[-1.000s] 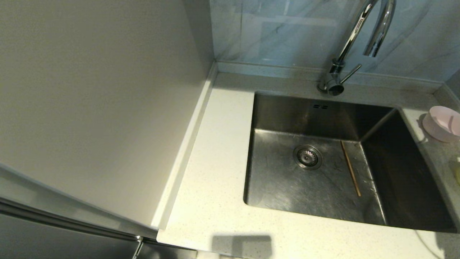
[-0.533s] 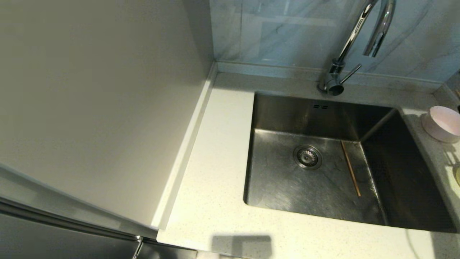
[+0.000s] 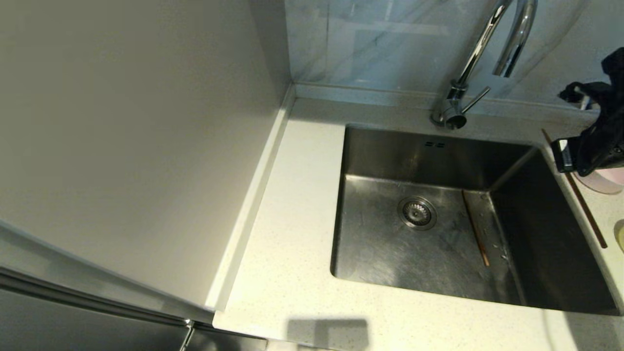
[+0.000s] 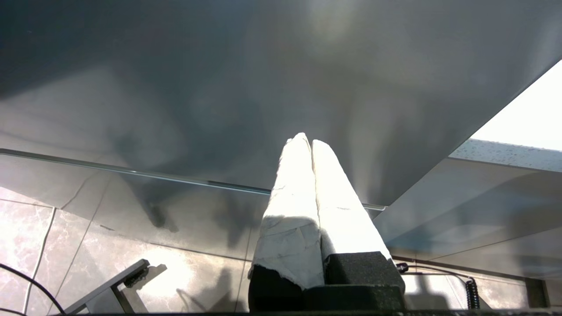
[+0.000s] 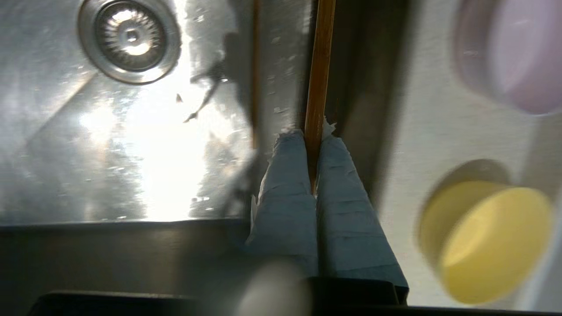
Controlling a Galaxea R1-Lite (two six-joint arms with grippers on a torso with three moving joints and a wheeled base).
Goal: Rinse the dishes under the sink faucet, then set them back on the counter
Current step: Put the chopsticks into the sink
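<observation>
My right gripper is shut on one brown chopstick. In the head view that arm reaches in from the right, and the held chopstick slants above the sink's right rim. The other chopstick lies on the floor of the sink, right of the drain strainer. The pink bowl, half hidden by the arm, and the yellow bowl stand on the counter right of the sink. The chrome faucet rises behind the basin. My left gripper is shut and empty, parked low.
A tall pale cabinet side walls off the counter's left. The blue-grey marbled panel stands behind the faucet. The left wrist view shows a grey cabinet front and tiled floor.
My right arm has come into the head view from the right, carrying a chopstick over the sink's right rim and covering part of the pink bowl. The chopstick in the sink has not moved.
</observation>
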